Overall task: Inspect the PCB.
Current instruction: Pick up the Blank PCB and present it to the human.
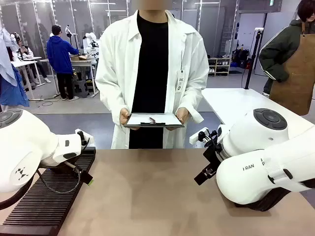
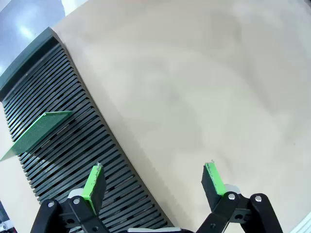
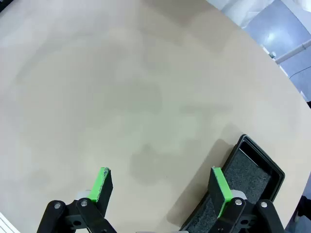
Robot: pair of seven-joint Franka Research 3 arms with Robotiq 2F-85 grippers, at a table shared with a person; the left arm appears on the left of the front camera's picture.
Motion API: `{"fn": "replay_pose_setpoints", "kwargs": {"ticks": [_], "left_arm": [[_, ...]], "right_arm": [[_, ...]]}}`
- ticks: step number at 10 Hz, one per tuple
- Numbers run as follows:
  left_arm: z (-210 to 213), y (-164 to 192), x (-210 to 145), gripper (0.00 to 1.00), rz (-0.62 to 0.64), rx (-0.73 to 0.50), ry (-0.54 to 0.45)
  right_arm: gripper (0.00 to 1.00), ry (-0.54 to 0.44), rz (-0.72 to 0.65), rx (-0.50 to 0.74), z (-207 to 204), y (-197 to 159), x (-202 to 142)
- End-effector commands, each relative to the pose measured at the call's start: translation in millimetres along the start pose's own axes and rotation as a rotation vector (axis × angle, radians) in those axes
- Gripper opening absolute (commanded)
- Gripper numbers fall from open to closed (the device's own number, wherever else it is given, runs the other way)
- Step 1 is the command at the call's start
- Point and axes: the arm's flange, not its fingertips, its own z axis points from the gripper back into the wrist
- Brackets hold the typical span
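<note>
**Both grippers empty, PCB waiting in the slotted rack**

Landmark: the black slotted rack (image 1: pixel 49 201), on my left side of the table (image 1: pixel 157 187).

- Table: bare tan top runs from the rack's inner edge across to my right arm.
- Person (image 1: pixel 152 73): stands beyond the table's far edge, up and to the right of the rack. Both of their hands hold a clipboard (image 1: pixel 153 119) with white paper, well apart from the rack.
- Foam-lined black tray (image 3: pixel 252 174): well away from the rack, under my right wrist.
- PCB (image 2: pixel 39 131): in the rack, among the ribs farther along it from my left fingers. It sits on edge in a slot and leans, so its green, hole-dotted face tilts up toward my left wrist camera.
- Left gripper (image 2: pixel 153 167): jaws wide apart, holding nothing. It hovers over the rack's inner edge, one pad above the ribs and the other above bare table.
- Right gripper (image 3: pixel 160 171): jaws wide apart, empty, well apart from the rack.

Step in hand, as I judge it: reach the left gripper to the PCB and lift it out; nothing is grasped yet.

- The PCB's long axis runs along the ribs, across the rack's width. One end points toward the rack's outer side, the other inward toward bare table.
- I should turn the wrist so the pads close across the board's thin section.
- Take the raised free edge, clear of the neighbouring ribs.
- Draw it out in line with its slot. Prying sideways would likely jam the board.
</note>
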Motion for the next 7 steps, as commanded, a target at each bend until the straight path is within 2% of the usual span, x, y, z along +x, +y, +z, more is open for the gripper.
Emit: {"fn": "replay_pose_setpoints", "kwargs": {"ticks": [1, 7], "left_arm": [[0.0, -0.2, 0.1, 1.0, 0.0, 0.0, 0.0], [0.0, -0.2, 0.1, 1.0, 0.0, 0.0, 0.0]], "right_arm": [[1.0, 0.0, 0.0, 0.0, 0.0, 0.0, 0.0], [1.0, 0.0, 0.0, 0.0, 0.0, 0.0, 0.0]]}}
